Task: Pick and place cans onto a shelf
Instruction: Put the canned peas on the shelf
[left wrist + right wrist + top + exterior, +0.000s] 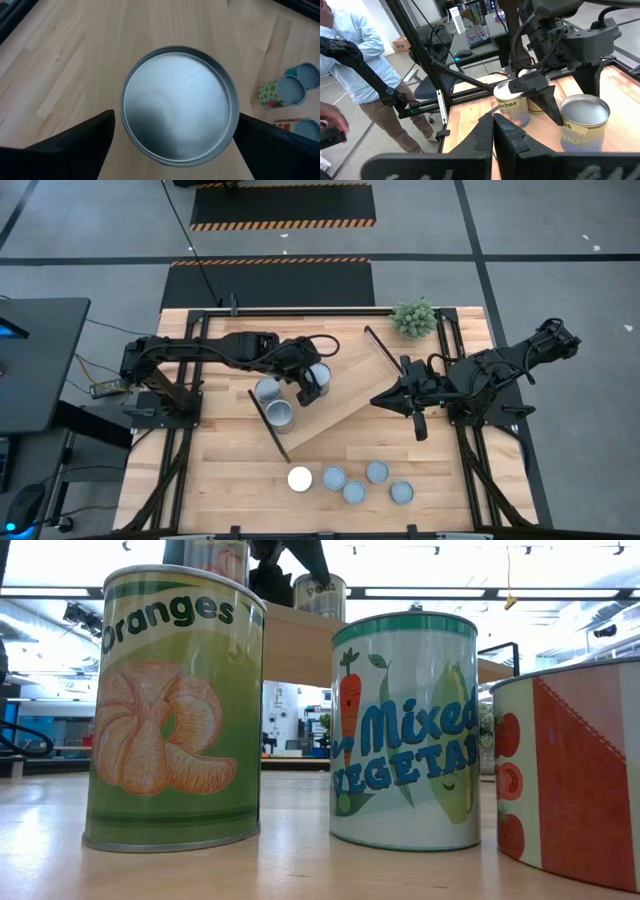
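The shelf (pixel 345 405) lies slantwise across the middle of the table; it also shows in the low view (pixel 300 645). Three cans stand on its left part (pixel 267 390) (pixel 281 416) (pixel 318 373). My left gripper (pixel 310 388) is open above the third can (pixel 177 102), one finger on each side of it. My right gripper (pixel 385 398) is shut and empty over the shelf's right part; it also shows in the right wrist view (pixel 494 131). Several more cans stand on the table near its front edge, one with a white top (pixel 300 478) and the others pale (pixel 354 492). My left gripper points down over the can's silvery top (pixel 177 102), with its two fingers (pixel 75 145) level with the can's opposite sides. The can stands upright on the shelf. Whether the fingers touch its wall cannot be told.
A small green plant (pixel 413 317) stands at the far right of the table. Black frame rails (pixel 300 310) run along the table's edges. The cans near the front edge fill the low view (pixel 175 705) (pixel 405 730) (pixel 570 770). A person (pixel 350 60) stands beyond the table's front edge.
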Robot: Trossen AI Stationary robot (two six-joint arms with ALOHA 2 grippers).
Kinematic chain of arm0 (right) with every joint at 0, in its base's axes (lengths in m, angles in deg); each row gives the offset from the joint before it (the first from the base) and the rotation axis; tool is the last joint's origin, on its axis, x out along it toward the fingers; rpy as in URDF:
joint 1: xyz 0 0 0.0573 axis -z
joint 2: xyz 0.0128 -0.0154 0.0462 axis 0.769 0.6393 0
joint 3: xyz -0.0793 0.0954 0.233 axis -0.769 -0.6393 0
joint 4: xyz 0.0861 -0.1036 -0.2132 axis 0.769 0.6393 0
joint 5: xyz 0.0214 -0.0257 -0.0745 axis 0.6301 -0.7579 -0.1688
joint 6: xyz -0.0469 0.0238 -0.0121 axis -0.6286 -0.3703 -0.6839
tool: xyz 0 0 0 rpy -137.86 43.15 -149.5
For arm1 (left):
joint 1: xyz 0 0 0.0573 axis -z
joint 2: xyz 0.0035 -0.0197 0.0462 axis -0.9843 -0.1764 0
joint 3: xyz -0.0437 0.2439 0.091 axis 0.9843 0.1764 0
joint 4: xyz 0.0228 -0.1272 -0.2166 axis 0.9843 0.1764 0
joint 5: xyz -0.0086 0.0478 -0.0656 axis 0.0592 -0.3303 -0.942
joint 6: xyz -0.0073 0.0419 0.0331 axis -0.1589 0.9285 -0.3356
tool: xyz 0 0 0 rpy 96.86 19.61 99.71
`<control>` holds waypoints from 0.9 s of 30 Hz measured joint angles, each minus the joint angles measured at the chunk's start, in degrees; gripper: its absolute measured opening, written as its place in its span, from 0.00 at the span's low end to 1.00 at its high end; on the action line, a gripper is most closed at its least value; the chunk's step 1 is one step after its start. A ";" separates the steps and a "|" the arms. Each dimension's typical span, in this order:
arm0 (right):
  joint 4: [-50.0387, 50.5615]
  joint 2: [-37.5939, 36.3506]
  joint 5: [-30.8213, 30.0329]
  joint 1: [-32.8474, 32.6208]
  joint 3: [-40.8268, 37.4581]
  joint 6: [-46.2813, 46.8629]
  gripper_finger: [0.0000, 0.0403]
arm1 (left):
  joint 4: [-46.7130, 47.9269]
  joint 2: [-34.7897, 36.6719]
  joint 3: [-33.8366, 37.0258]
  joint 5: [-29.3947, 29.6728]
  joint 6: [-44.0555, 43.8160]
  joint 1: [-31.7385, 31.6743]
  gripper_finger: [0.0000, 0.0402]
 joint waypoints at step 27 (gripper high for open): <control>-0.02 0.01 0.00 -0.02 0.00 0.00 0.04 | 1.06 -0.04 0.07 -1.18 1.86 -0.63 0.98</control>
